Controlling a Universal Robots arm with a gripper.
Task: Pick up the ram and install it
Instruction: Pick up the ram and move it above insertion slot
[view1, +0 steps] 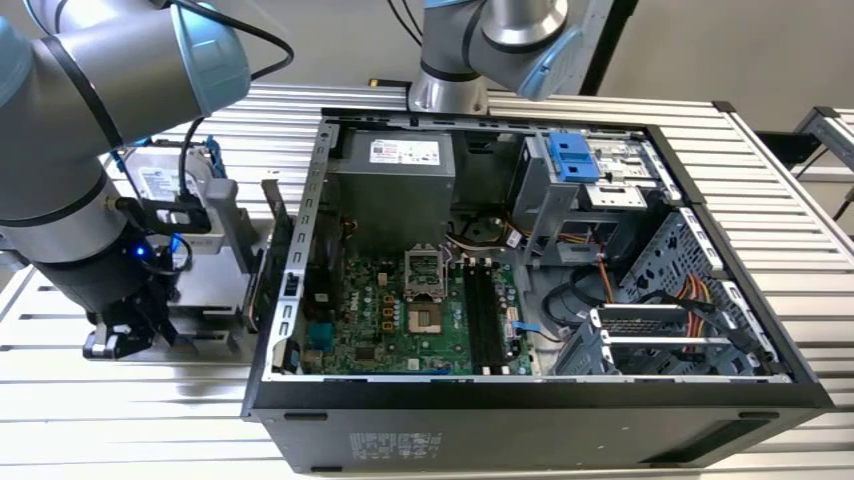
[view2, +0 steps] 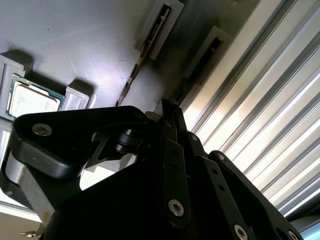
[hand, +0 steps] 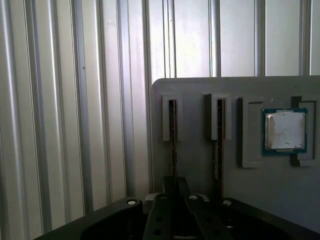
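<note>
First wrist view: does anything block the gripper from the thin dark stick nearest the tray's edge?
Nothing visible. The black gripper sits right at the thin dark ram stick standing in its slot in the grey tray; the second stick stands alongside.

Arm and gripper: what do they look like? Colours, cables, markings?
The arm has silver-grey tube segments with light blue joint caps and a black wrist section. Black cables run along it, and a small blue light glows near the wrist. The gripper is matte black, built from flat linkage plates with silver screw heads.
</note>
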